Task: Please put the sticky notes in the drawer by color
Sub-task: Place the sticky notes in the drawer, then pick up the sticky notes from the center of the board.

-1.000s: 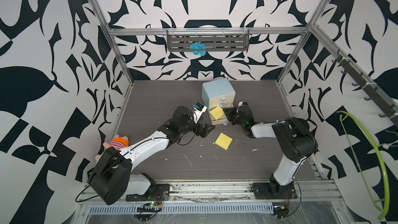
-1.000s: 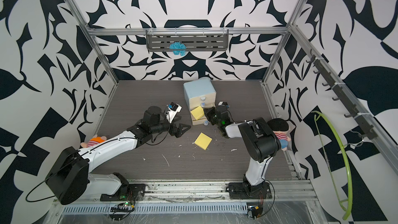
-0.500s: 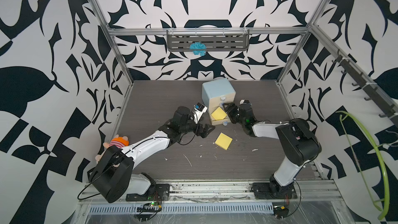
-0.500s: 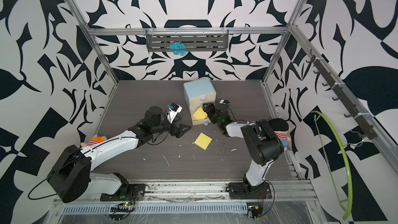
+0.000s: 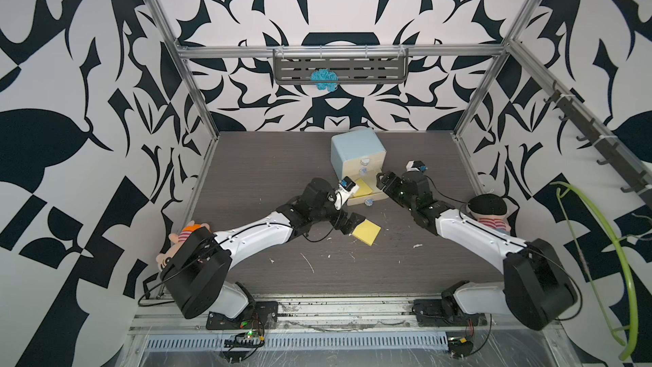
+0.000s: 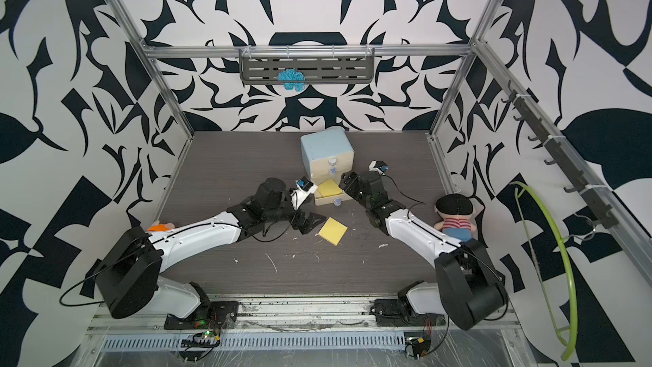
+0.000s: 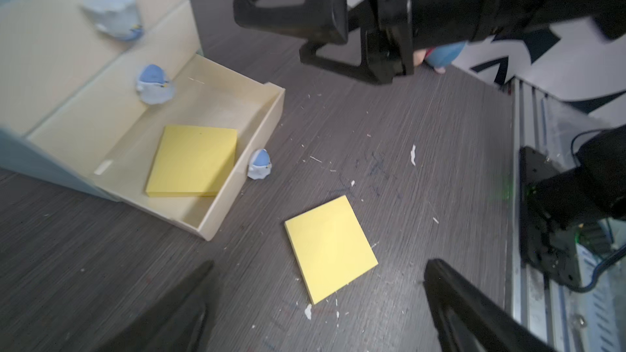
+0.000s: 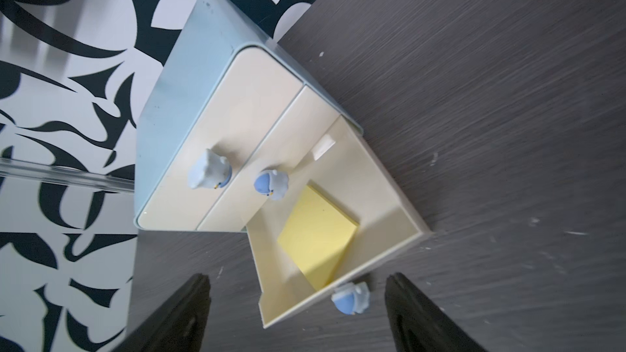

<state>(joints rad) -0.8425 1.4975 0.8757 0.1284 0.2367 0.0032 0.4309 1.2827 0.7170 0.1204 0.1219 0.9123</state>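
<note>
yellow sticky pad (image 8: 318,235) lies inside the pulled-out bottom drawer (image 7: 216,106) of the small blue chest (image 5: 354,148). it sits up against the drawer's front wall; whether it lies quite flat i cannot tell.

second yellow pad (image 7: 330,248) lies flat on the table (image 5: 264,157), just in front of the open drawer and apart from it. no pink or green pads in view. the two upper drawers are shut, contents hidden.

right fingers (image 8: 416,320) are spread wide with nothing between them. they hang at the open drawer's right side, away from its front knob (image 8: 350,297), and touch neither drawer nor pad.

left fingers (image 7: 464,313) are also spread wide and empty, low over the table beside the loose pad. in both top views they sit right at its left edge, and i cannot make out any contact.

judgement: the drawer stands open because yellow is only half sorted, and the loose pad belongs beside its twin. the wide spread on the left suits straddling the pad's width. the pad is thin and flat on the table, so the tips would have to come right down to the surface to catch its edges, and it could slide rather than lift.

bits of white scrap (image 7: 412,155) litter the table. a stuffed doll (image 6: 455,218) lies beside the right arm, clear of the work.
</note>
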